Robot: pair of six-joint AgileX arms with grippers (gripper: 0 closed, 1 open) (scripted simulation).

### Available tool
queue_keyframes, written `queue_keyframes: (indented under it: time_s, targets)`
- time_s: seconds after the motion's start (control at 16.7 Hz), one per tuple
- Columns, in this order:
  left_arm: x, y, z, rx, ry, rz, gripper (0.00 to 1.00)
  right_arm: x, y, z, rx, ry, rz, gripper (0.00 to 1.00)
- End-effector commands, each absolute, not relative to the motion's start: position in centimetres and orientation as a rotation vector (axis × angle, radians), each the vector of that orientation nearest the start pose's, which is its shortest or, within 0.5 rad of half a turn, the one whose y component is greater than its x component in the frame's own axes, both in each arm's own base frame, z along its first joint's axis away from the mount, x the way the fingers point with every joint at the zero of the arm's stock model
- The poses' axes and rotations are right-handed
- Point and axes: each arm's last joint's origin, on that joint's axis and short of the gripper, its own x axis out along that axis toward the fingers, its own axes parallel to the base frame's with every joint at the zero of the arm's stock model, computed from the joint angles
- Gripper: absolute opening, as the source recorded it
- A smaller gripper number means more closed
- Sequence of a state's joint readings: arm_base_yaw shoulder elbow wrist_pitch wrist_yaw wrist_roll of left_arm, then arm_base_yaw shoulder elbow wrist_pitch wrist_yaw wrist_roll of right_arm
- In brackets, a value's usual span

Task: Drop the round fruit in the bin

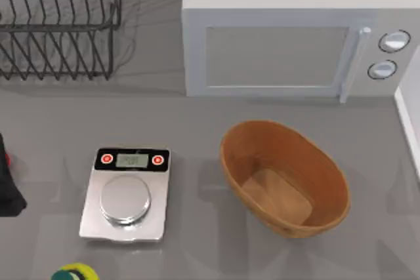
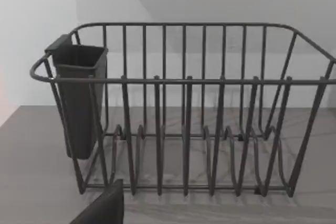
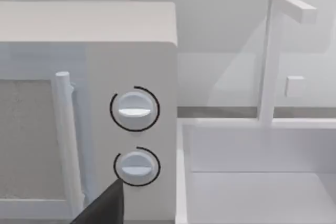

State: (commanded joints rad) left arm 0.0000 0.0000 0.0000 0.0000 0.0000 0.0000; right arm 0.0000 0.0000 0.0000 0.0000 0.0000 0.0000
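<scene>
Top view. The bin (image 1: 331,178), an oval brown basket bowl, sits right of centre on the grey table (image 1: 197,129), its lighter flat base in plain sight. A kitchen scale (image 1: 92,222) lies left of centre, well apart from the bin, with its round steel plate (image 1: 125,199) bare. A white microwave (image 1: 275,57) stands at the far side. A grey wire rack (image 1: 59,31) is in the far left corner. A yellow-green round thing (image 1: 75,273) is cut by the near edge, just near of the scale. The left arm (image 1: 8,188) is a dark shape at the left edge. The round fruit (image 1: 6,159) shows as a red sliver against it, far from the bin; whether it is gripped cannot be told.

Left wrist view. It faces the wire rack (image 2: 184,129) and the dark cup (image 2: 79,98) hung on one end of it. A dark wedge of the left gripper (image 2: 102,208) shows; grip state cannot be told.

Right wrist view. It faces the microwave's two knobs (image 3: 134,109) and door handle (image 3: 63,140), with a white basin (image 3: 257,192) beside. A dark wedge of the right gripper (image 3: 102,208) shows; grip state cannot be told.
</scene>
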Motion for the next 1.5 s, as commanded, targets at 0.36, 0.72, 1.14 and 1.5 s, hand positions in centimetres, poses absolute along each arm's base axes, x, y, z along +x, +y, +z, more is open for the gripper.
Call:
queue_keyframes:
  time_s: [0.36, 0.72, 1.14, 1.5]
  targets:
    - [10.7, 0.0, 18.0, 0.069, 0.076, 0.014, 1.0, 10.6, -0.1, 16.0, 0.0, 0.0, 0.0, 1.0]
    - [14.4, 0.5, 25.1, 0.306, 0.396, -0.029, 1.0, 10.6, -0.1, 16.0, 0.0, 0.0, 0.0, 1.0]
    - [27.7, 2.8, 24.6, 0.53, 1.026, -0.288, 1.0, 10.6, -0.1, 16.0, 0.0, 0.0, 0.0, 1.0]
    - [33.5, 5.0, 18.9, 0.589, 1.419, -0.525, 1.0, 10.6, -0.1, 16.0, 0.0, 0.0, 0.0, 1.0]
